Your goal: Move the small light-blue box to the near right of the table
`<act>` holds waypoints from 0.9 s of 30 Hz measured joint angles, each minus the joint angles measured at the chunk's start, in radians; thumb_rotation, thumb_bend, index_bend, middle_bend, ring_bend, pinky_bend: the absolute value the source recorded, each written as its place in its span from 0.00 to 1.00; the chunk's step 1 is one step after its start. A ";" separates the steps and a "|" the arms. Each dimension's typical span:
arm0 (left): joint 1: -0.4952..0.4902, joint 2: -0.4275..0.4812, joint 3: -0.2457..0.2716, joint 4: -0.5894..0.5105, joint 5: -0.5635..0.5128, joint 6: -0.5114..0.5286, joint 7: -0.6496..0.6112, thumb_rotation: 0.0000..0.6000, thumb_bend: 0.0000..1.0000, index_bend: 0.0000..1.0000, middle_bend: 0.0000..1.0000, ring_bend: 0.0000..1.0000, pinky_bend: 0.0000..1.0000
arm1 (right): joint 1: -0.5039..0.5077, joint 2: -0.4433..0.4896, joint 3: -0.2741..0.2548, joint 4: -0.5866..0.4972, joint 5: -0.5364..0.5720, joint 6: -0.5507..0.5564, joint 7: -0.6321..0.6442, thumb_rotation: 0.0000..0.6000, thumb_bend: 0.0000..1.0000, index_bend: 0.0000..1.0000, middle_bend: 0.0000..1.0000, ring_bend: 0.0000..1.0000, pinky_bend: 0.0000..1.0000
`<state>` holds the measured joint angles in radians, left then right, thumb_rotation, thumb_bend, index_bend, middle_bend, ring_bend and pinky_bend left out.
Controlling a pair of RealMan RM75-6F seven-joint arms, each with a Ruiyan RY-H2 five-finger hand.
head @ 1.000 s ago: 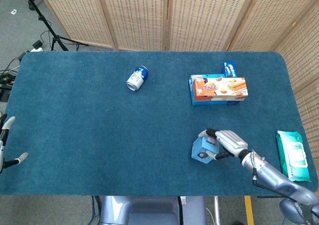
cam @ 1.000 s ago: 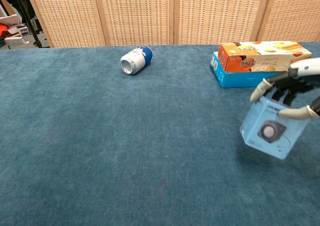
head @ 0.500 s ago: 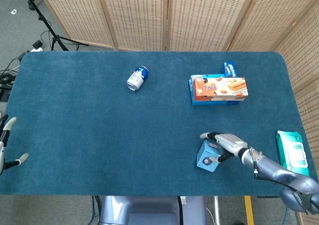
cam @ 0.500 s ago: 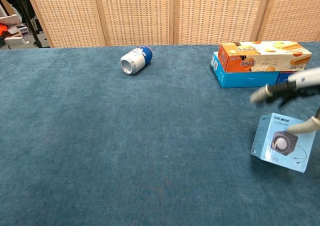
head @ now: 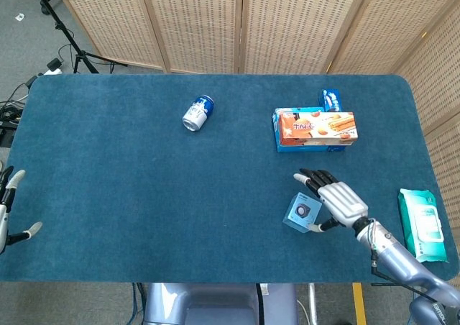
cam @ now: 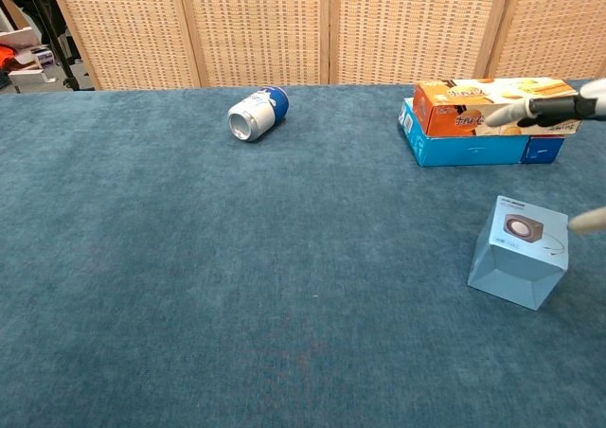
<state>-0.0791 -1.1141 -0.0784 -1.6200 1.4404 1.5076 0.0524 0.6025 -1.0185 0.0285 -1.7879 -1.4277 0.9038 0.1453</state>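
Note:
The small light-blue box [head: 302, 213] [cam: 518, 253] rests on the blue table at the near right, its printed face with a round grey picture turned up. My right hand [head: 336, 199] hovers just to its right and above it, fingers spread, holding nothing; the chest view shows only its fingertips [cam: 530, 111] at the right edge. My left hand [head: 7, 210] stays at the table's near left edge, fingers apart and empty.
An orange biscuit box [head: 317, 126] lies on a blue carton [cam: 473, 147] at the far right, a small blue packet [head: 330, 98] behind them. A can [head: 198, 113] lies on its side at centre left. A green wipes pack [head: 422, 223] sits at the right edge.
My right hand let go of the light-blue box and lifted away with its fingers spread. The box settled flat on the table. The left hand has not moved.

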 measured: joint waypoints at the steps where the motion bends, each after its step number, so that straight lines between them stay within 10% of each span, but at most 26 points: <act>1: 0.000 0.000 0.000 0.000 0.000 0.000 0.002 1.00 0.00 0.00 0.00 0.00 0.00 | -0.005 -0.005 -0.004 -0.003 0.002 0.004 -0.025 1.00 0.00 0.00 0.00 0.00 0.00; 16: 0.001 0.000 -0.004 0.001 -0.006 0.001 -0.002 1.00 0.00 0.00 0.00 0.00 0.00 | -0.058 -0.202 -0.022 0.055 0.146 0.039 -0.252 1.00 0.00 0.00 0.00 0.00 0.05; 21: 0.003 0.003 -0.006 -0.001 -0.008 0.004 -0.007 1.00 0.00 0.00 0.00 0.00 0.00 | -0.068 -0.263 -0.011 0.120 0.163 0.072 -0.291 1.00 0.01 0.05 0.18 0.28 0.12; 27: 0.002 0.002 -0.005 0.000 -0.009 0.002 -0.005 1.00 0.00 0.00 0.00 0.00 0.00 | -0.092 -0.311 0.005 0.176 0.153 0.137 -0.294 1.00 0.35 0.26 0.39 0.45 0.19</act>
<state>-0.0770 -1.1119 -0.0838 -1.6202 1.4319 1.5094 0.0472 0.5108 -1.3298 0.0337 -1.6115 -1.2745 1.0406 -0.1483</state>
